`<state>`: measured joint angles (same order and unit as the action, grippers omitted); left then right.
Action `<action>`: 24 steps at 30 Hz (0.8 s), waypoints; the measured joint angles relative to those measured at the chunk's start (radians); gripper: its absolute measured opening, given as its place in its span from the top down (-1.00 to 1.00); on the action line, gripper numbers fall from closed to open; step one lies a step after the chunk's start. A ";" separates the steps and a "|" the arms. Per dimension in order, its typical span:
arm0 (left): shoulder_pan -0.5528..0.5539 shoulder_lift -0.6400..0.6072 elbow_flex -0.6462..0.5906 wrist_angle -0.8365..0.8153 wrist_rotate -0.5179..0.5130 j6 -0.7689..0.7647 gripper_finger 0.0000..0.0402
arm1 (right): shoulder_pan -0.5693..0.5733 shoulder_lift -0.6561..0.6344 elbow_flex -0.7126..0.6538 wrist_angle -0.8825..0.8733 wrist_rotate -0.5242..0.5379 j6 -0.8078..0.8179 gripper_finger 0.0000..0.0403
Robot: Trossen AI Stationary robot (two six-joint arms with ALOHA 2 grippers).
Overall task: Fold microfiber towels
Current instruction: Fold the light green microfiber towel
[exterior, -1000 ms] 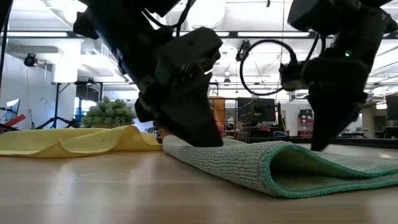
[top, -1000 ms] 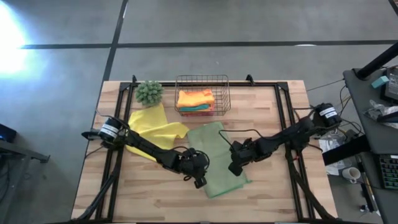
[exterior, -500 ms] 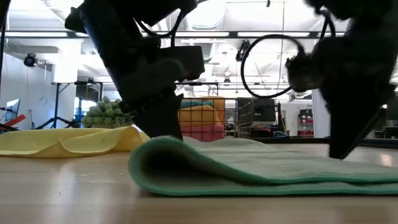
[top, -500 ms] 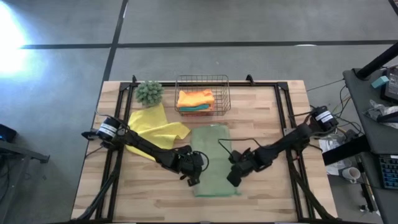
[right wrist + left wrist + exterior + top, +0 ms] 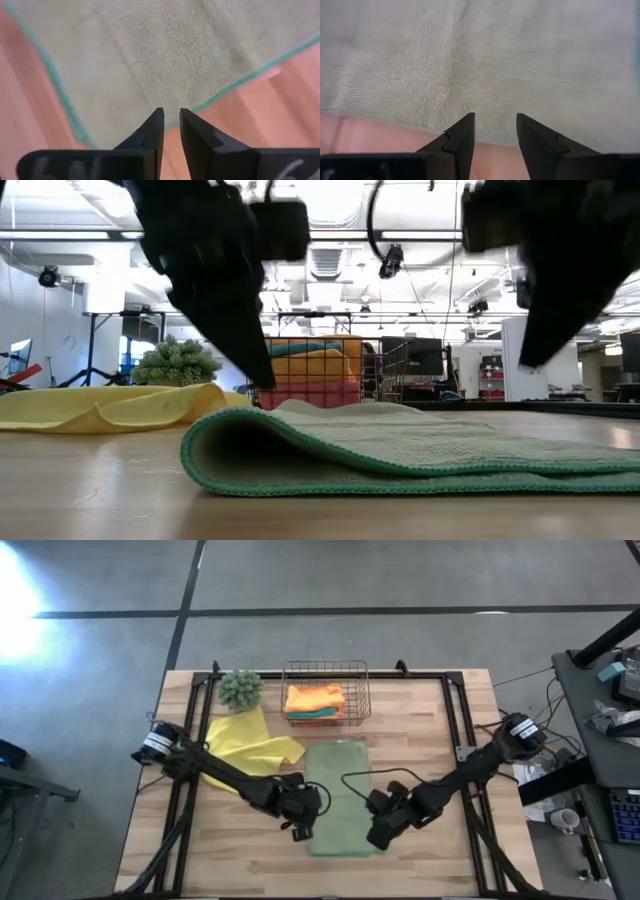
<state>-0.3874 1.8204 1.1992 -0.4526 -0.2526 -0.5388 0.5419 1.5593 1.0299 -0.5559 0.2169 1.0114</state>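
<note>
On my screen the wooden counter (image 5: 420, 740) is the biggest thing. On it the sage green towel (image 5: 340, 798) lies already folded in half, a little toward 6 o'clock from the centre, with its rounded fold edge on the left. The yellow towel (image 5: 250, 745) lies crumpled at about 10 o'clock. The copper wire basket (image 5: 325, 690) stands at 12 o'clock with an orange towel (image 5: 314, 696) and a teal towel (image 5: 312, 713) inside. The small spiky plant (image 5: 240, 688) is at 11 o'clock.

My left gripper (image 5: 494, 131) hangs over the 9 o'clock edge of the green towel. Its fingers stand a moderate gap apart and hold nothing. My right gripper (image 5: 171, 126) is above the corner at 5 o'clock, with its fingers nearly together and also empty.

I think the risk now is the next pinch. The right fingers are narrow, so they can catch only the top layer. This would pull the fold open. A low approach can also drag the whole towel out of line.
</note>
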 joint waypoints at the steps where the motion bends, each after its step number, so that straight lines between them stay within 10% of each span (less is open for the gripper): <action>1: -0.008 -0.021 0.000 -0.012 0.000 0.000 0.36 | 0.004 -0.003 0.022 -0.040 0.006 -0.029 0.73; 12: -0.211 -0.129 0.032 -0.195 -0.036 0.075 0.36 | 0.111 -0.054 0.161 -0.323 0.127 -0.251 0.73; 24: -0.297 0.072 0.358 -0.376 -0.195 0.076 0.36 | 0.325 -0.179 0.011 -0.173 0.177 -0.174 0.73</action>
<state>-0.6846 1.8926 1.5572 -0.8289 -0.4477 -0.4633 0.8671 1.3803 1.0412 -0.7288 0.3939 0.8375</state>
